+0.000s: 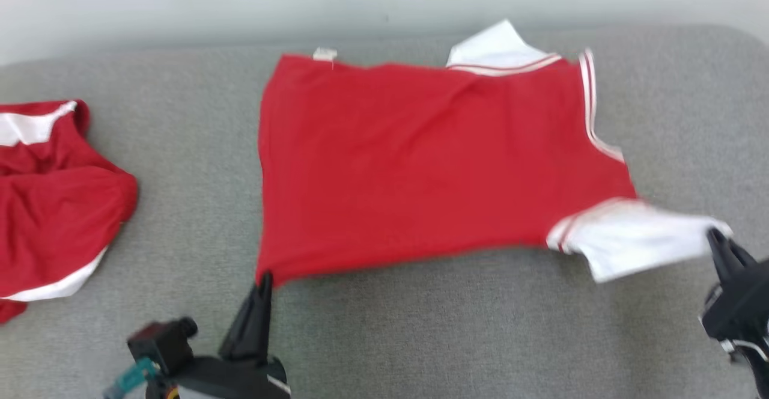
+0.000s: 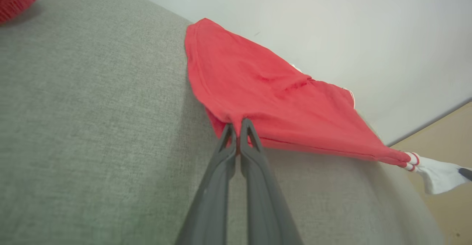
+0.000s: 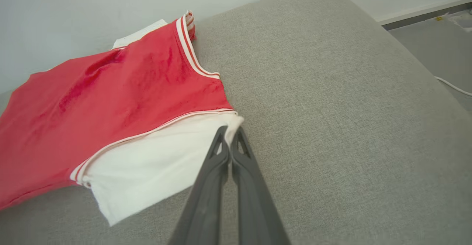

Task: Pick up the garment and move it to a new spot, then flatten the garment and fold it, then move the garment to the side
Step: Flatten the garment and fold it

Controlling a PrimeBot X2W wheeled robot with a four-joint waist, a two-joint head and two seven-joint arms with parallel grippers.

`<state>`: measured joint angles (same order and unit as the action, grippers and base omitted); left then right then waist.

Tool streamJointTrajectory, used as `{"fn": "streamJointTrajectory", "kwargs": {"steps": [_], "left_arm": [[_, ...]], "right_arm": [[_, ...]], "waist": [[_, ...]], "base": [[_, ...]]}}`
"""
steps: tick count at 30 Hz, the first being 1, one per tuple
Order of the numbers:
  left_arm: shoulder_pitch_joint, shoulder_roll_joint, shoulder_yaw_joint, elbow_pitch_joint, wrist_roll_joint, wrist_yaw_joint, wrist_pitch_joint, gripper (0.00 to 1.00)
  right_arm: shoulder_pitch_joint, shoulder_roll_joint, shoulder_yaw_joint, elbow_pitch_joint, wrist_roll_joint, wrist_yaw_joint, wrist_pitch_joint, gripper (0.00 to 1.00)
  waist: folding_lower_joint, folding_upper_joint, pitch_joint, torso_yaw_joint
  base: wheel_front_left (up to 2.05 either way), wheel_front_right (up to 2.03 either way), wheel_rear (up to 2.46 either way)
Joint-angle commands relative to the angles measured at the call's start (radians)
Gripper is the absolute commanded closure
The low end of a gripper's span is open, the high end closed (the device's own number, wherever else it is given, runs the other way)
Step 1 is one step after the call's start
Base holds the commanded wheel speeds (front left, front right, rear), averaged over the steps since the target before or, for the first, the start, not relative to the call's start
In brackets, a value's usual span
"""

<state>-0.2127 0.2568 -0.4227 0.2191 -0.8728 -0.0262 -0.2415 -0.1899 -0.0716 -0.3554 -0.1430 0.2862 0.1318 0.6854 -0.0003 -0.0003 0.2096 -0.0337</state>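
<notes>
Head view, Jo: the garment lies spread across the middle of the frame on the grey cushion, red body in the centre and white sleeve trailing toward the right edge.

Got it, Max. The left gripper, low and left of centre, has its fingers pinched tight on the bottom-left hem corner. In the left wrist view that corner looks raised just off the cushion.

And the right gripper, at the right edge, is clamped shut on the tip of the sleeve. The right wrist view shows the white cloth caught between the fingertips.

So the near edge is strung between the two of them. I'd call this the flattening step.

Agreed. To do it well, I'd draw the hands apart evenly and stay low — too much pull on the right would likely stretch only the sleeve, not the body.

Then lower both ends together so no fold gets trapped underneath.

Mind the top of the frame, too: the far hem sits close to the wall.

The other red garment, at the left edge, lies well apart, so it's no obstacle.
</notes>
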Motion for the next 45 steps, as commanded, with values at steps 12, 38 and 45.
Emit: {"fn": "streamJointTrajectory", "kwargs": {"steps": [12,38,45], "left_arm": [[0.135,0.016,-0.046,0.000,0.012,0.054,0.040,1.00],[0.187,0.125,-0.102,-0.080,0.063,0.217,0.242,1.00],[0.136,0.121,-0.097,-0.109,0.060,0.212,0.256,1.00]], "right_arm": [[0.206,0.020,-0.103,-0.020,0.017,-0.002,0.179,1.00],[0.306,0.020,-0.077,-0.095,0.090,-0.002,0.299,1.00],[0.245,0.021,-0.051,-0.086,0.060,-0.002,0.210,1.00]], "waist": [[0.0003,0.0003,-0.114,0.034],[0.0003,0.0003,-0.124,0.023],[0.0003,0.0003,-0.115,0.027]], "base": [[0.00,0.00,0.00],[0.00,0.00,0.00],[0.00,0.00,0.00]]}}
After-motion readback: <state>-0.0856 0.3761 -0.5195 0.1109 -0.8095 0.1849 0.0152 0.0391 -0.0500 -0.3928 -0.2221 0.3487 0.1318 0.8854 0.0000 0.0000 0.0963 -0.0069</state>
